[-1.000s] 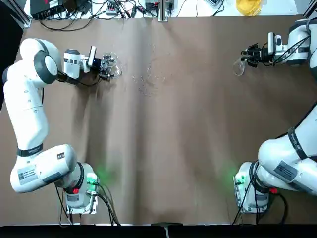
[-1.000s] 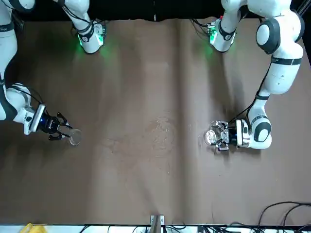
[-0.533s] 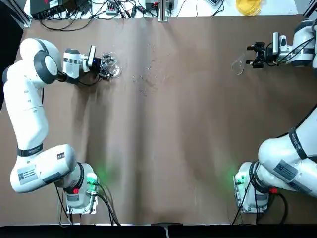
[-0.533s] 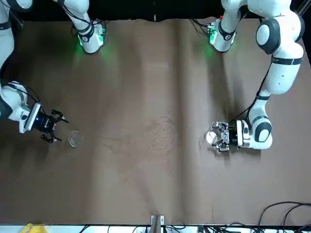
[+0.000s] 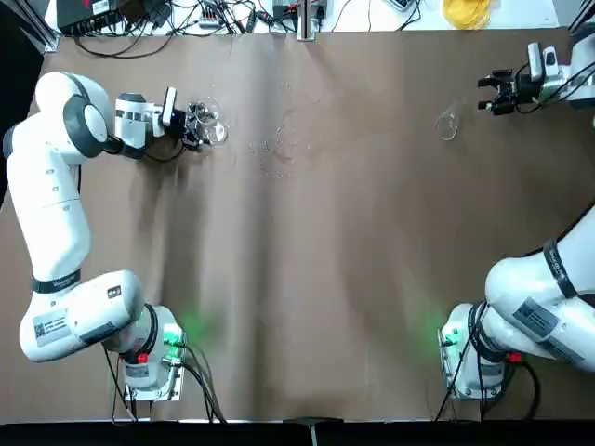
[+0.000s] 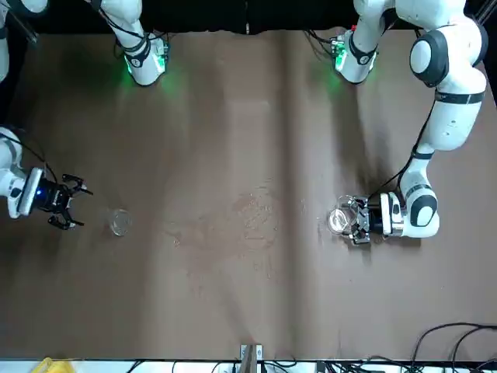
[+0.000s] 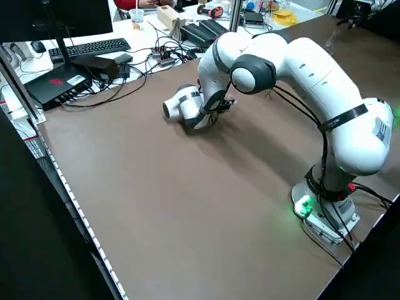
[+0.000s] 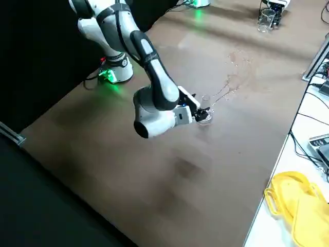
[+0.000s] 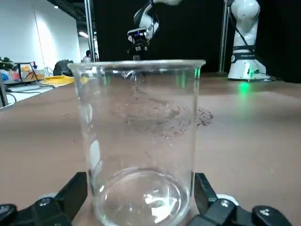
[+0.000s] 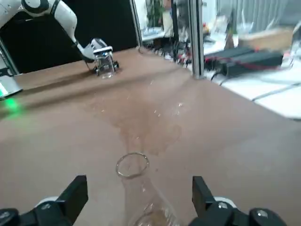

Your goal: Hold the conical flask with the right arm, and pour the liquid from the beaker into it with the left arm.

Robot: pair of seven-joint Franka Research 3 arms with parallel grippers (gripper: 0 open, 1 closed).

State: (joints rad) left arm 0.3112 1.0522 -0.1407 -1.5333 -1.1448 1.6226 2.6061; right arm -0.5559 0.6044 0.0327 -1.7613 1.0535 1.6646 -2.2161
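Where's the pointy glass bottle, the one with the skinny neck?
In the top view, the conical flask stands on the table's far right part, just left of the open right gripper, which isn't holding it.

Past the table's brown covering (image 9: 244, 136), you have a white side table (image 8: 267, 226) carrying yellow items (image 8: 300, 206), with a pale wall (image 9: 47, 33) behind and a ceiling light (image 9: 83, 34) glowing above. Black curtain (image 9: 197, 28) hangs beside it. Elsewhere, you see a dark monitor (image 7: 69, 22) and a keyboard (image 7: 97, 48) near coiled cables (image 7: 147, 62), and a person's hand (image 7: 149, 4) by a cup (image 7: 136, 17).
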